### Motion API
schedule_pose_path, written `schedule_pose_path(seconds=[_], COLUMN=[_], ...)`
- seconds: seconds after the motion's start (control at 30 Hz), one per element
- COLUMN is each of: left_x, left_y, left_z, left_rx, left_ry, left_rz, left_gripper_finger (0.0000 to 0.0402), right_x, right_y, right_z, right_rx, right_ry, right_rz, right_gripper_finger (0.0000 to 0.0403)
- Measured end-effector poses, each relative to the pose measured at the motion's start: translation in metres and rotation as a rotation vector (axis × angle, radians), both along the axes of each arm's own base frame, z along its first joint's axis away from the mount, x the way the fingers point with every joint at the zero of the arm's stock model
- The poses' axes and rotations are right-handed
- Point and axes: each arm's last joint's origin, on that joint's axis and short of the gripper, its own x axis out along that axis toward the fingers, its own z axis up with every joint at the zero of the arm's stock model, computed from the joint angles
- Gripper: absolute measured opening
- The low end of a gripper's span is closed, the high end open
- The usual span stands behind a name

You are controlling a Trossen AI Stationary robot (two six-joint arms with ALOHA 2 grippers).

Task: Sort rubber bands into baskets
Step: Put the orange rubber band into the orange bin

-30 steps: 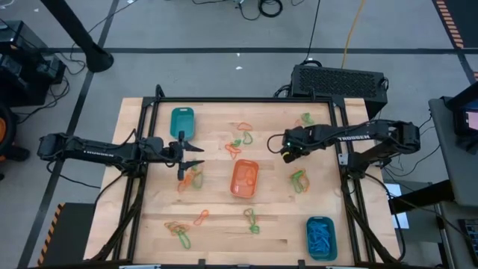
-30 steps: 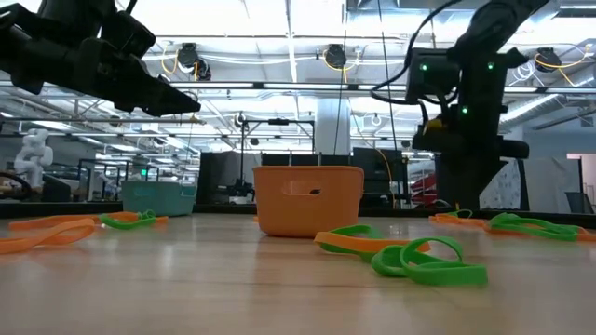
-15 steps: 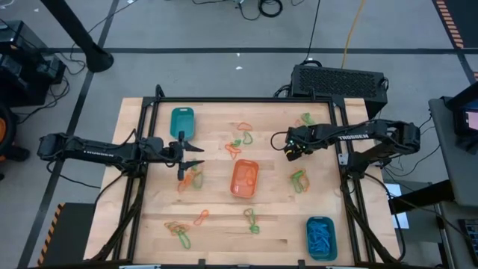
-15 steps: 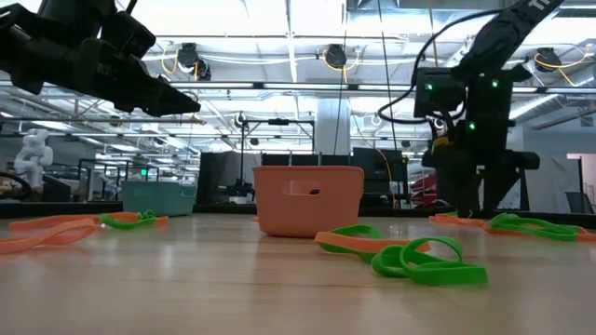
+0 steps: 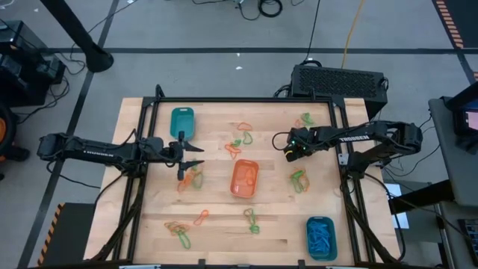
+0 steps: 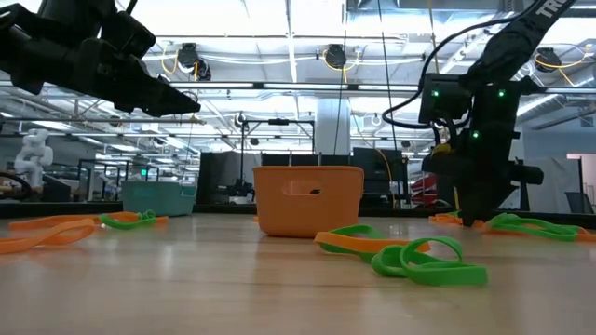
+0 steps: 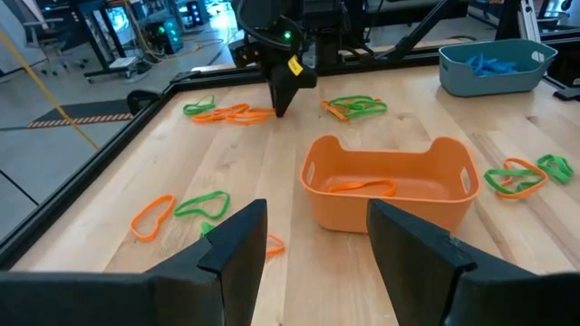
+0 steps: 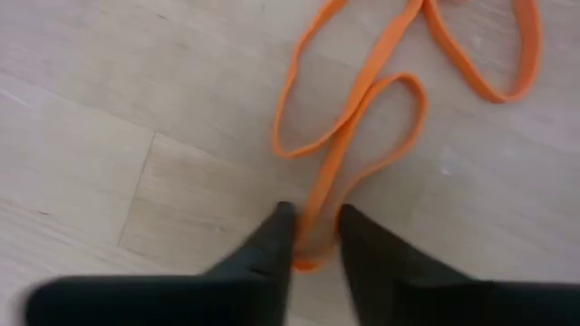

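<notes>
My right gripper (image 5: 289, 154) is down at the table right of centre, its fingertips (image 6: 470, 221) at the wood, closing on an orange rubber band (image 8: 362, 100). My left gripper (image 5: 196, 155) hovers open and empty above the table's left-centre, over a cluster of orange and green bands (image 5: 194, 178); it also shows in the low view (image 6: 191, 105) and the left wrist view (image 7: 317, 206). The orange basket (image 5: 244, 179) stands in the middle with an orange band inside (image 7: 358, 187). One teal basket (image 5: 181, 122) stands at the far left. The other teal basket (image 5: 321, 237), at the near right, holds blue bands. My right gripper has the narrow end of a long orange loop (image 8: 313, 237) between its two fingertips (image 8: 279, 231). The fingers come from above, pointing down, one on each side of the doubled strand. The band lies slack and flat on the table, its other loops spread out beyond the fingers.
Loose orange and green bands lie in clusters about the table: far centre (image 5: 240, 138), far right (image 5: 306, 118), right of the orange basket (image 5: 299, 179), near centre (image 5: 252, 220) and near left (image 5: 179, 228). Dark frame rails (image 5: 149, 187) run along the left and right edges.
My right gripper has gone down to the table and a little toward the table's right edge, so that its fingertips now stand on the wood at the orange band.
</notes>
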Motion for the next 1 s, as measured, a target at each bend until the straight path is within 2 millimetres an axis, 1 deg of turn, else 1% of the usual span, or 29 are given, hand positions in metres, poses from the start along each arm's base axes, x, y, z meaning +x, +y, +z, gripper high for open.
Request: schedule_pose_path(seconds=[0.07,0.1,0.17,0.23,0.43,0.53,0.63,0.77,0.93,1.0], left_x=[0.0,0.0,0.0,0.0,0.0,0.0,0.0,0.0,0.0,0.0], left_y=[0.0,0.0,0.0,0.0,0.0,0.0,0.0,0.0,0.0,0.0], left_z=[0.0,0.0,0.0,0.0,0.0,0.0,0.0,0.0,0.0,0.0], left_rx=[0.0,0.0,0.0,0.0,0.0,0.0,0.001,0.001,0.001,0.001], left_ry=[0.0,0.0,0.0,0.0,0.0,0.001,0.0,0.001,0.004,0.004], left_rz=[0.0,0.0,0.0,0.0,0.0,0.0,-0.001,0.0,0.0,0.0], left_gripper_finger=[0.0198,0.0198,0.0198,0.0198,0.0198,0.0198,0.0198,0.0198,0.0198,0.0198], right_x=[0.0,0.0,0.0,-0.001,0.015,0.033,0.052,0.075,0.1,0.111], right_y=[0.0,0.0,0.0,0.002,0.007,0.014,0.026,0.05,0.083,0.095], right_z=[0.0,0.002,0.006,0.014,0.059,0.082,0.098,0.116,0.123,0.12], right_rx=[0.002,0.001,0.018,0.034,-0.023,-0.065,-0.103,-0.143,-0.186,-0.197], right_ry=[0.001,0.005,0.032,0.068,0.057,-0.051,-0.163,-0.314,-0.471,-0.521], right_rz=[0.012,0.023,0.022,0.026,0.077,0.129,0.233,0.378,0.54,0.6], right_gripper_finger=[0.0023,0.0013,0.0011,0.0005,0.0001,0.0001,0.0001,0.0001,0.0,0.0])
